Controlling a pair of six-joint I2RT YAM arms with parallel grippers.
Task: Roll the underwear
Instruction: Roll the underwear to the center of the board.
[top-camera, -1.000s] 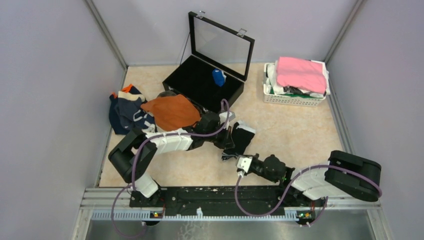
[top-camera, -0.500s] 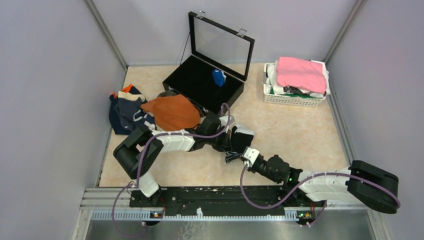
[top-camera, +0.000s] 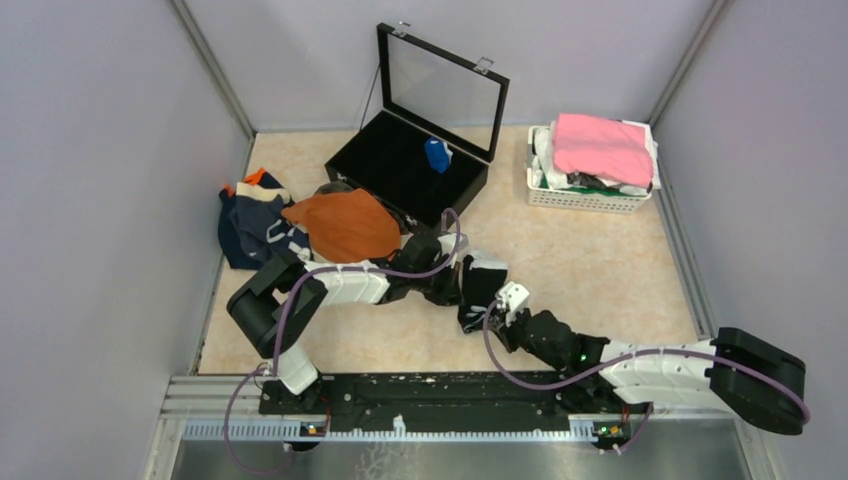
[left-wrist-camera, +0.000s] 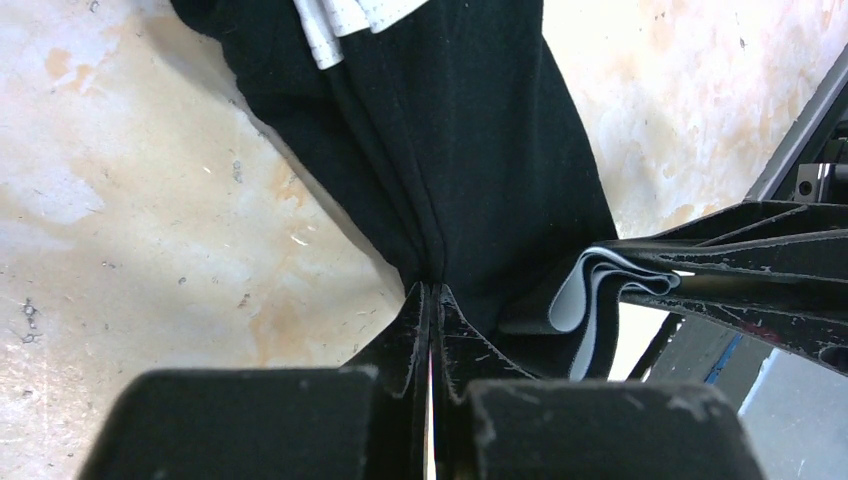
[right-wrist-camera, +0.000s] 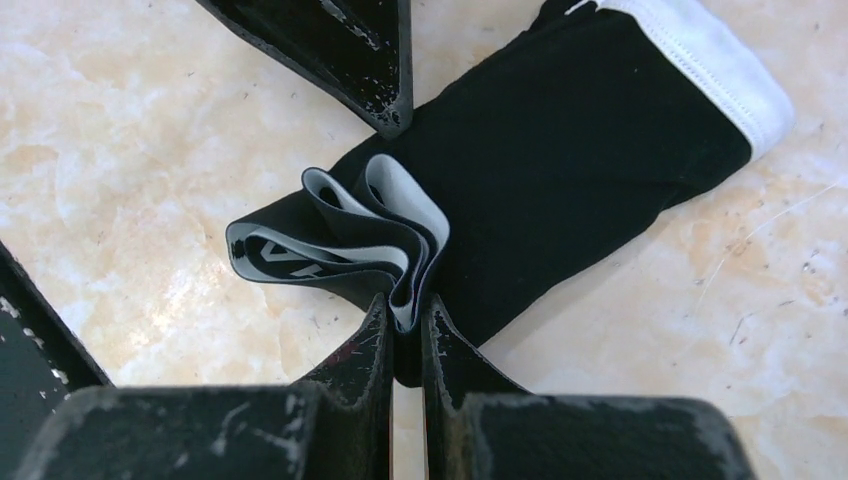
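Two grippers hold one black underwear (top-camera: 485, 280), centre of top view | left gripper (left-wrist-camera: 431, 292): jaws pinched tight on its black fabric | right gripper (right-wrist-camera: 405, 312): jaws clamped on the bunched waistband (right-wrist-camera: 340, 238)

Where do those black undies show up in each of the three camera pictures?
Top external: black underwear just below picture centre.
Left wrist: fills the upper middle.
Right wrist: runs from centre to upper right.
Shared landmark: its folded grey waistband, seen in both wrist views; too small in the top view.
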